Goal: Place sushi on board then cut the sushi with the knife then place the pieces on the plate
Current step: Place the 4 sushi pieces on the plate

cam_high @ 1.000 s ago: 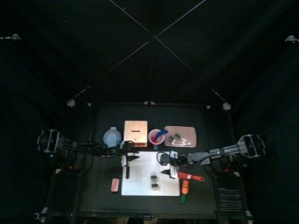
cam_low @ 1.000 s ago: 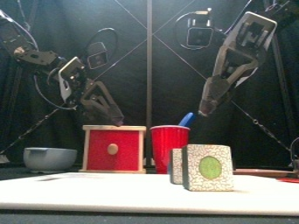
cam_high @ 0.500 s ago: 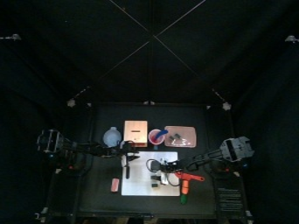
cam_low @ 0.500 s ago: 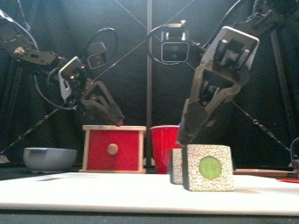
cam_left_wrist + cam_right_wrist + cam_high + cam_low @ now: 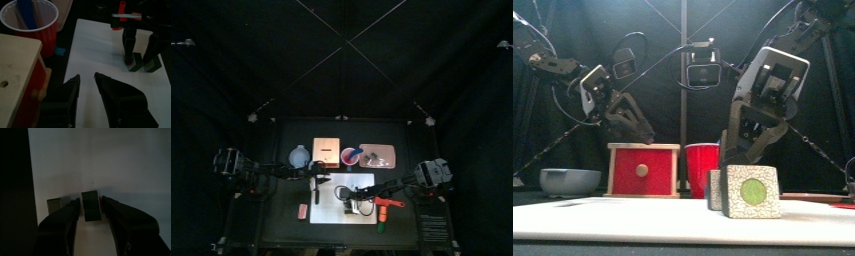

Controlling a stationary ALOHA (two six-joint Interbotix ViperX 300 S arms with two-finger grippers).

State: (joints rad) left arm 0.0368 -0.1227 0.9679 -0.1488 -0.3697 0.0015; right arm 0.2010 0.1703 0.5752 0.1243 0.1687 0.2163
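Observation:
Two dark green sushi pieces (image 5: pixel 751 192) stand side by side on the white board (image 5: pixel 360 184). My right gripper (image 5: pixel 91 201) has come down over them and is open, its jaws straddling one piece (image 5: pixel 90 207). The second piece (image 5: pixel 55 205) stands just outside one jaw. In the left wrist view this gripper (image 5: pixel 138 50) hangs right over the pieces (image 5: pixel 147 63). A red knife (image 5: pixel 386 203) lies by the board's right edge. My left gripper (image 5: pixel 87 76) hovers above the board's left part near the wooden box, slightly open and holding nothing. The pink plate (image 5: pixel 382 155) lies at the back right.
A wooden box with a red drawer front (image 5: pixel 644 170) stands at the back left, and beside it a red cup (image 5: pixel 707 168) holds a blue knife (image 5: pixel 25 14). A blue-grey bowl (image 5: pixel 569 180) sits at the far left. Small toys (image 5: pixel 302 210) lie beside the board.
My right arm swung in from the right and dropped, bringing its open jaws down around one sushi piece. The left arm stayed where it was.

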